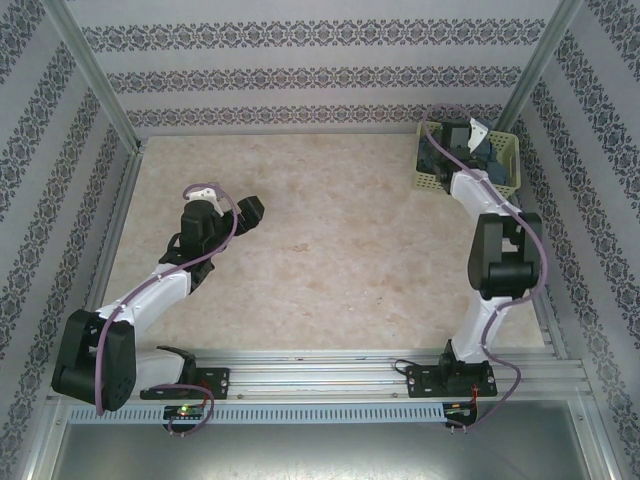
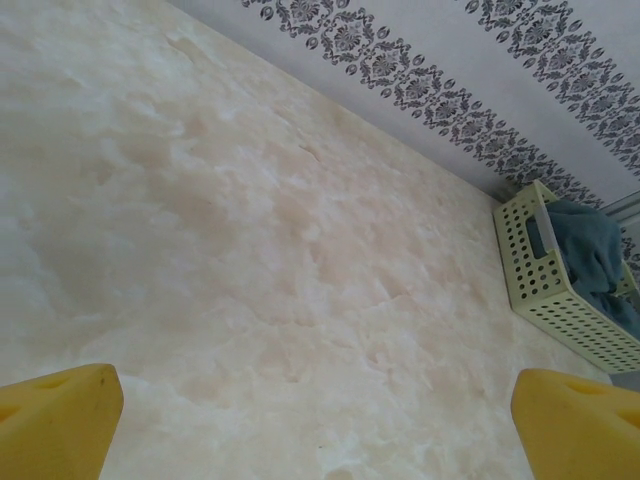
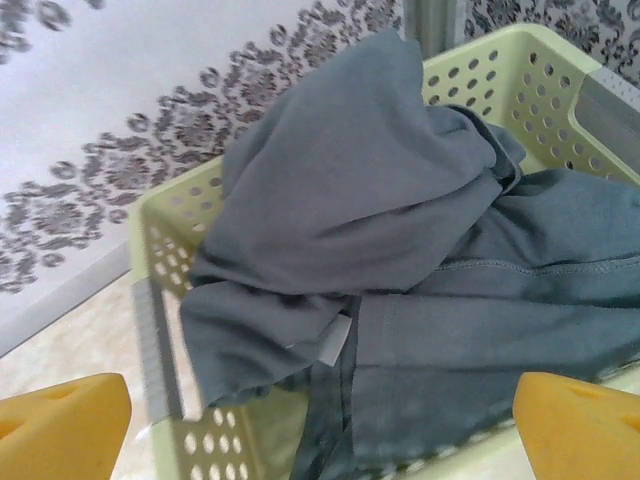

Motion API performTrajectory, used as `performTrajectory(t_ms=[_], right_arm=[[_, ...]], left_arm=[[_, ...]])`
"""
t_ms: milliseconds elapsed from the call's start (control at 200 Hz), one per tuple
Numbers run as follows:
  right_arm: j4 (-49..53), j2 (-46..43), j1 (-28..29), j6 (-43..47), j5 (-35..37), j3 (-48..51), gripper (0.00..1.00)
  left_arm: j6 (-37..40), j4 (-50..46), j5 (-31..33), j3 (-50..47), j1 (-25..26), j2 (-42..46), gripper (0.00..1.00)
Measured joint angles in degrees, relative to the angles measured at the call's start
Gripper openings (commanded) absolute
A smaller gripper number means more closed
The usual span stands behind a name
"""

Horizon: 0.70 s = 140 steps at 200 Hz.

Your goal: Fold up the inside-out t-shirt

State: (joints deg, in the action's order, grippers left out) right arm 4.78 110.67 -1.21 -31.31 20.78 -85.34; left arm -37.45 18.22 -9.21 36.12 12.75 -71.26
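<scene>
Nothing of the folding itself is done, as far as I can judge. The inside-out t-shirt [image 3: 400, 250] lies bunched in the light green basket [image 1: 430, 182] in the upper right of the overhead view, at the far right corner of the table [image 1: 330, 250]. In the right wrist view the slate blue-grey cloth is heaped in loose folds. One lobe rises toward the upper middle of the frame, another lies inside the basket's near rim at the bottom, and a small white label shows near the centre.

The right gripper [image 3: 320, 420] hangs directly over that heap. Its yellow fingers [image 3: 60, 425] are spread wide at the lower corners of the frame, and there is no cloth between them. It looks close to the shirt, though I cannot tell whether it touches.

The left gripper [image 2: 318, 410] sits over the left-centre of the bare tabletop in the overhead view, well apart from the basket. Its jaws are equally wide and hold nothing. From its wrist view the basket and a bit of the blue cloth sit at the right edge.

So the whole job lies ahead, I would say:
- lift the shirt out
- spread it flat on the marbled surface
- perhaps turn it right side out
- make the folds

The tabletop offers plenty of bare room for that.
</scene>
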Motion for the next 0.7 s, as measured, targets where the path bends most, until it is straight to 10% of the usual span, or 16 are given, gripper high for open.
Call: performTrajectory(t_ms=[699], right_arm=[[33.55, 38.34, -5.46, -12.15, 0.2, -52.7, 0.98]], left_arm=[[0.83, -0.26, -0.37, -0.85, 1.18, -1.84, 1.0]])
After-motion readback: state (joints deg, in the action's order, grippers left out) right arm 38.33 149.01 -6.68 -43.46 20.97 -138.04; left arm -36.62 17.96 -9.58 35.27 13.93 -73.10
